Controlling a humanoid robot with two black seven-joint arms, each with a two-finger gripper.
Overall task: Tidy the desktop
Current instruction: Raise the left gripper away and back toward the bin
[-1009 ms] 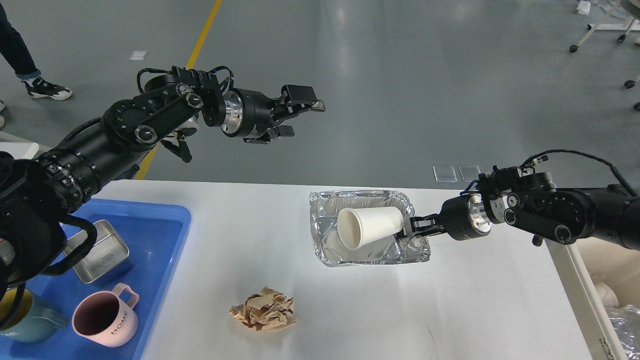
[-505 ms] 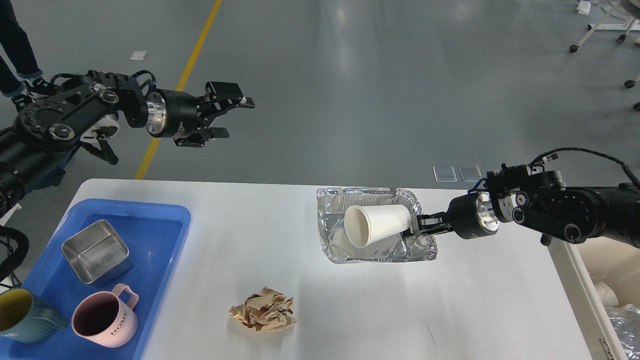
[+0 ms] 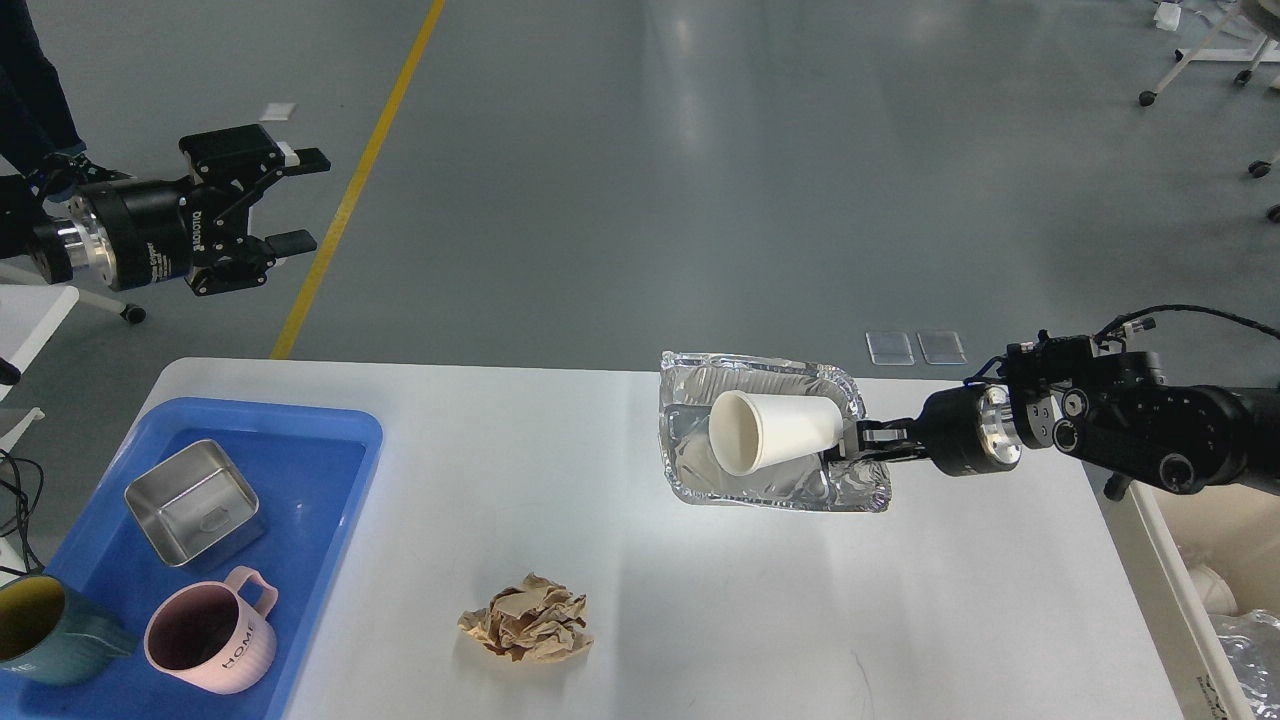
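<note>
Desktop [image 3: 700,620]: long axis ran left-right.
My right gripper [image 3: 862,447]: clenched on foil tray [image 3: 760,480], one paper cup [image 3: 775,432] inside.
My left gripper [image 3: 290,200]: fingers spread, empty.
Counts: two mugs, one paper ball [image 3: 526,630].

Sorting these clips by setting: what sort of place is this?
Probably a robotics lab or workshop hall: a wide grey floor with a yellow line, a wheeled stand at the far right, and a white desktop set with test clutter.

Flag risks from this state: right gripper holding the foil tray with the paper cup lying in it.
1. The white paper cup lies loose on its side in the crinkled silver foil tray; a tilt could roll it out onto the white desktop.
2. The right gripper pinches only one rim; thin foil may bend or slip.
</note>
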